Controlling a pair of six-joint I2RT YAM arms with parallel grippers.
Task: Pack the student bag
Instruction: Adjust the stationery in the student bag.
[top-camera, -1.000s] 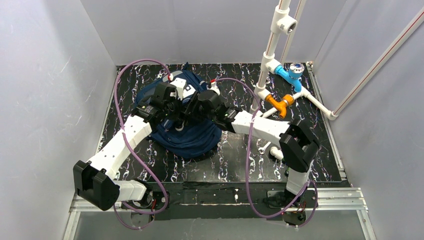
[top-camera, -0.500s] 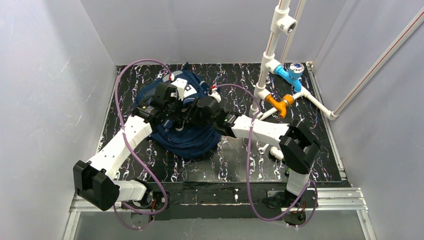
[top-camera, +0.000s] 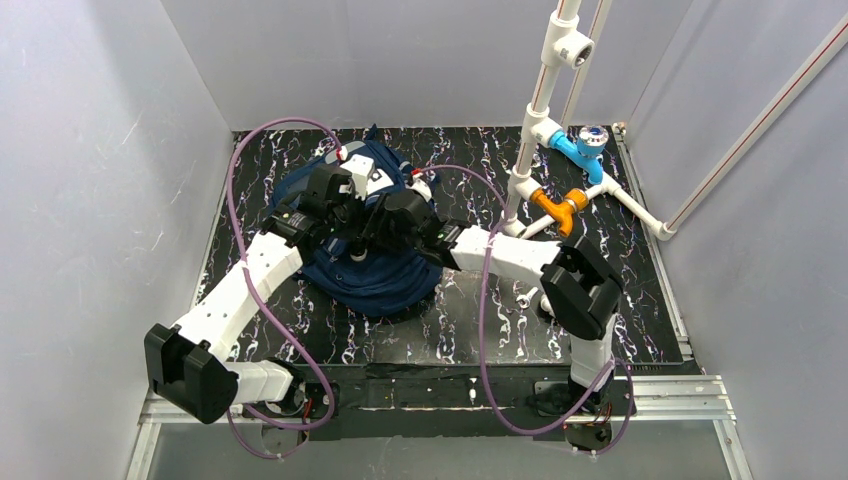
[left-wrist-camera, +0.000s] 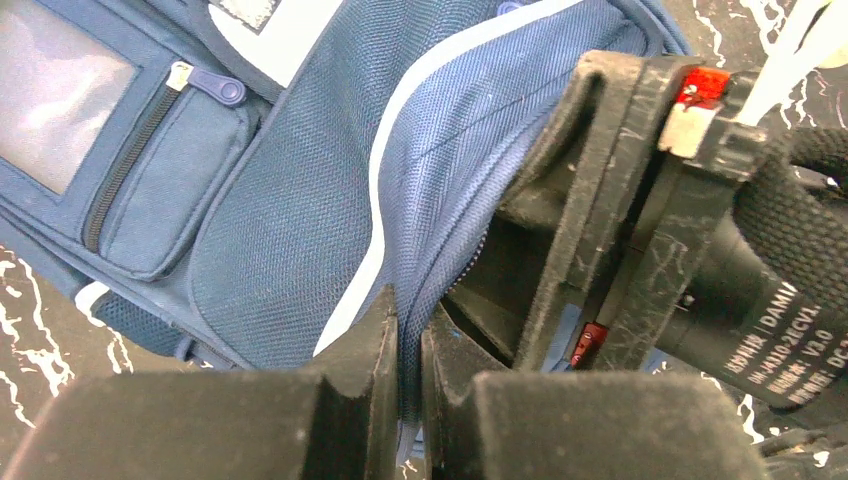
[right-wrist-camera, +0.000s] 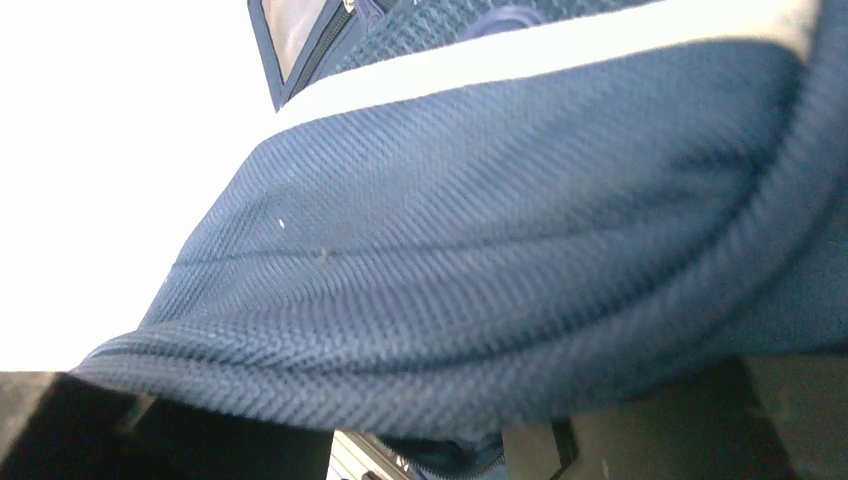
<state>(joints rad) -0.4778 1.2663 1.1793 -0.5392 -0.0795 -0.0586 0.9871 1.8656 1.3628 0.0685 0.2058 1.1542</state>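
Note:
The student bag (top-camera: 375, 282), navy with pale stripes, lies crumpled at the centre-left of the black mat. My left gripper (top-camera: 345, 213) is shut on a fold of its fabric beside the zipper edge (left-wrist-camera: 408, 345), holding the flap up. My right gripper (top-camera: 388, 222) reaches under that raised flap from the right; its black body (left-wrist-camera: 640, 200) shows in the left wrist view. In the right wrist view the bag's blue weave (right-wrist-camera: 480, 250) fills the frame, and the gripper (right-wrist-camera: 420, 445) stands open, its fingers (right-wrist-camera: 60, 425) apart beneath the cloth. The bag's inside is hidden.
A white pipe frame (top-camera: 540, 110) with a blue fitting (top-camera: 580, 150) and an orange fitting (top-camera: 558, 207) stands at the back right. Small white pipe pieces (top-camera: 530, 296) lie on the mat near the right arm. Purple cables loop over both arms. Grey walls enclose the table.
My right arm has moved left, pushing its gripper further under the bag's raised flap. My left gripper keeps its hold and has hardly moved.

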